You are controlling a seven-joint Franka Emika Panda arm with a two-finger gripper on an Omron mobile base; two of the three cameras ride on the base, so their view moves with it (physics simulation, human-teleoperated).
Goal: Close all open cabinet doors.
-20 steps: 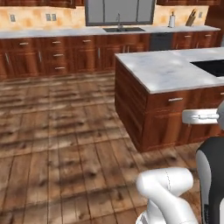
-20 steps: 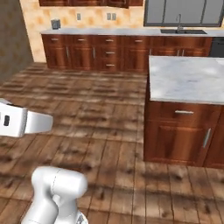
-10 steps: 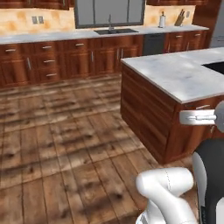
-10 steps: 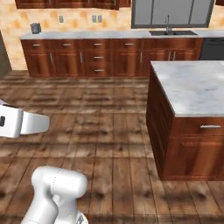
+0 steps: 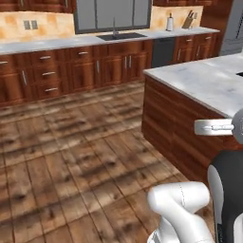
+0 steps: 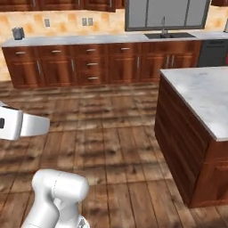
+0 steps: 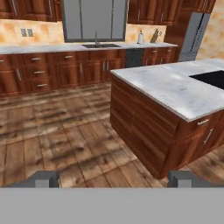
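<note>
Several cabinet doors [image 7: 92, 72] line the base run along the far wall, under the long counter [image 6: 89, 40] and either side of the sink [image 5: 121, 35]; more stand beneath the island [image 7: 175, 94], at its near right corner, in the hand view. All that can be made out look flush with their frames, except the upper door just left of the window, which stands ajar. No other open door can be picked out from here.

Handling, as a judgement: the doors are rigid hinged panels, glossy and probably slick on the face, so a flat push near the free edge, on the handle side, should swing one shut with little force. The vertical bar handle [image 7: 81, 68] is the place to grip if a pull or a guided close is needed. Nothing fragile; main risk is slipping off the gloss or slamming.

Gripper [image 7: 113, 179]: both tips show at the bottom of the hand view, set wide apart, nothing between them. It is well apart from every cabinet, over the bare wooden floor [image 5: 71, 156]. Upper cabinets [image 7: 148, 11] run along the top edge, cropped, but with the door just left of the window visibly ajar.
</note>
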